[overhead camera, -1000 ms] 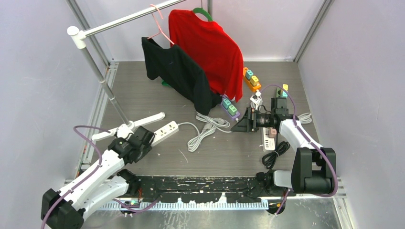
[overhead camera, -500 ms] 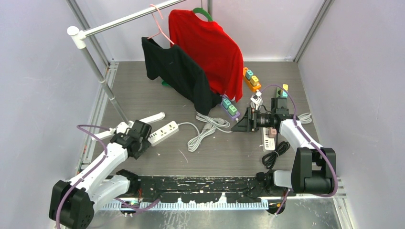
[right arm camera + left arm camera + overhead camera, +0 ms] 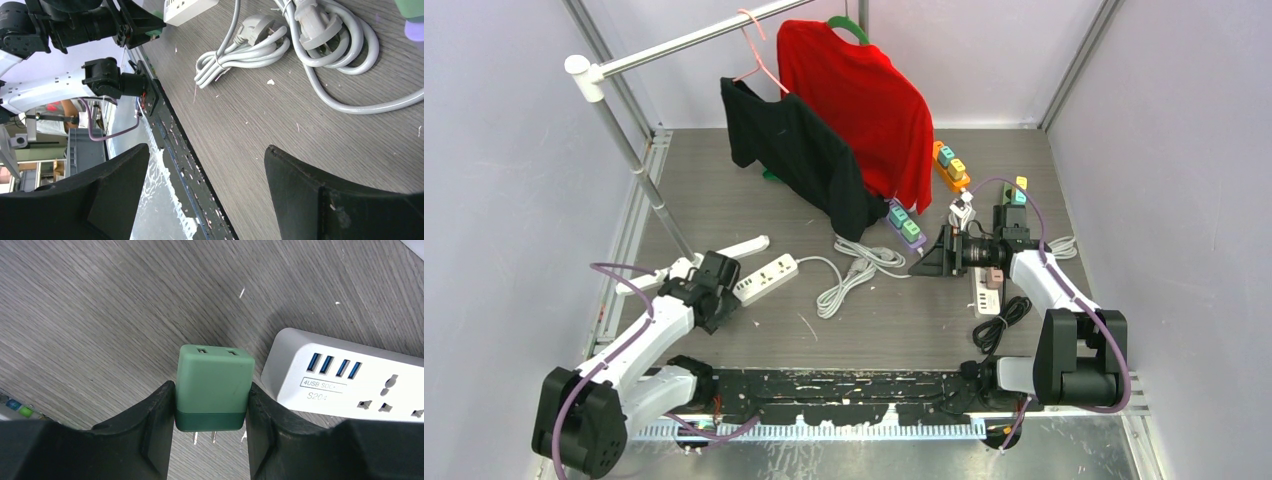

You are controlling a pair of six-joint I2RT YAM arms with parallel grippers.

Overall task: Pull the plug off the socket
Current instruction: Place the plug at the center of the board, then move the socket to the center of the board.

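Between the black fingers of the left gripper (image 3: 210,407), the green plug (image 3: 214,375) is sitting clamped by its two side faces, its metal prongs (image 3: 205,438) showing bare below the darker band. It is hanging over the table (image 3: 100,315) just beside the white power strip (image 3: 345,390) and apart from it, so the pull is looking done. By that reading, the grip is wanting an even squeeze and a straight carry away from the strip, prongs kept off the table, before any release. The right gripper (image 3: 206,150) is hovering wide open, holding nothing, above coiled grey cables (image 3: 300,35). Beside four blue USB ports (image 3: 334,366), the strip's print is reading "4USB SOC…" and perhaps "S204"; the small letters are blurring.
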